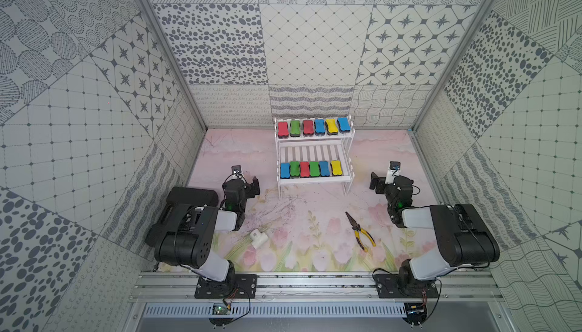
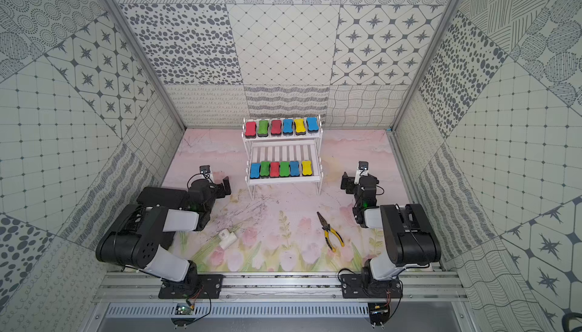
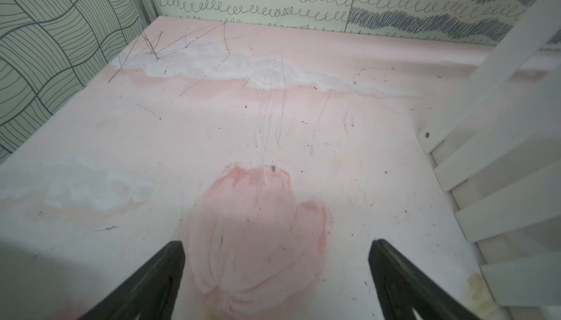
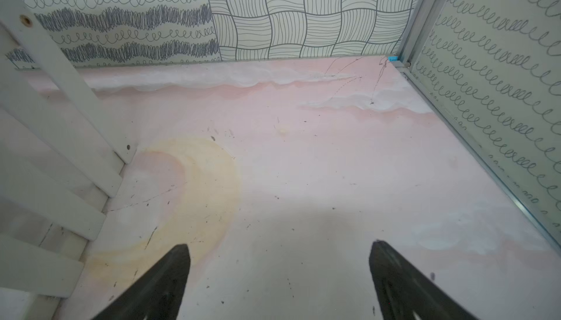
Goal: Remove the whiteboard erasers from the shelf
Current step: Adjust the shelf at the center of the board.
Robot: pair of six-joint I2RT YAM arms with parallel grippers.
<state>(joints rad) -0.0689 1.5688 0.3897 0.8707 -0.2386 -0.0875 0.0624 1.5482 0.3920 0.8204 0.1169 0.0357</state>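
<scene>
Floral tabletop point(image 1: 299, 207) is carrying the white shelf point(image 1: 315, 181) at back centre. Yellow-handled pliers point(image 1: 360, 231) and a small white block point(image 1: 259, 237) are lying nearer the front, well apart. Black case point(image 1: 192, 195) is sitting at the left. Shelf is holding the whiteboard erasers point(image 1: 304, 169), six per tier.

Yellow-handled pliers point(image 1: 356, 227) are lying on the floral bench point(image 1: 315, 242), with a small white block point(image 1: 259, 237) sitting well to their left and a black case point(image 1: 192, 196) resting farther left.

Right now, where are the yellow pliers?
In both top views the yellow pliers lie flat on the table, in front of the shelf and toward the robot's right side.
</scene>
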